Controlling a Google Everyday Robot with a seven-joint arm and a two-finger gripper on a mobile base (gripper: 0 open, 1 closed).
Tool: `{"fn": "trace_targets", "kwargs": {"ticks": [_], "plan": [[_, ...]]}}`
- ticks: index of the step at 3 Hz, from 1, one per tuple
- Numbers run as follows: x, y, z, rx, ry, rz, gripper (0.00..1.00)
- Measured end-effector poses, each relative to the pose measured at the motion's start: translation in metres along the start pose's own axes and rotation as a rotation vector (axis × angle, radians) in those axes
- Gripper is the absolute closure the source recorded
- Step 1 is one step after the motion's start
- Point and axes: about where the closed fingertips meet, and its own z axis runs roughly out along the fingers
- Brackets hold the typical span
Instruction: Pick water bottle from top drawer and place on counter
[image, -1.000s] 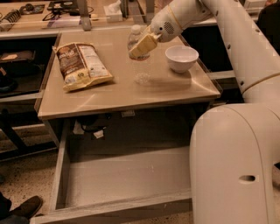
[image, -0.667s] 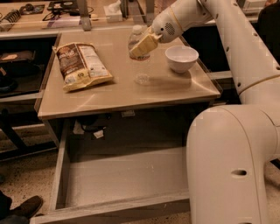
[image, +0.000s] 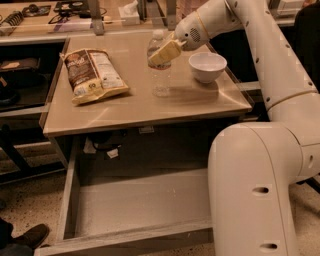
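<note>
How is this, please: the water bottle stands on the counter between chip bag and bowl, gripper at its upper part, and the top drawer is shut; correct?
Not quite: the camera view shows the top drawer pulled open, not shut. The rest holds: the water bottle stands on the counter between chip bag and bowl, with the gripper at its upper part.

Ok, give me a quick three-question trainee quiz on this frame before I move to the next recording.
1. True or false: the water bottle lies inside the top drawer.
2. Multiple choice: besides the bottle, what on the counter is nearest the gripper? A) mug B) white bowl C) plate
3. Where is the gripper?
Key: 1. False: it stands upright on the counter. 2. B. 3. At the bottle's upper body, jaws closed on it.
</note>
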Motion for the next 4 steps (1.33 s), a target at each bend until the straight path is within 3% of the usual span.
{"fn": "trace_targets", "kwargs": {"ticks": [1, 2, 4], "plan": [[0.0010, -0.0021, 0.0001, -0.004, -0.007, 0.008, 1.00], [0.0010, -0.0021, 0.0001, -0.004, -0.007, 0.008, 0.82], [0.0010, -0.0021, 0.0001, -0.004, -0.007, 0.008, 0.35]]}}
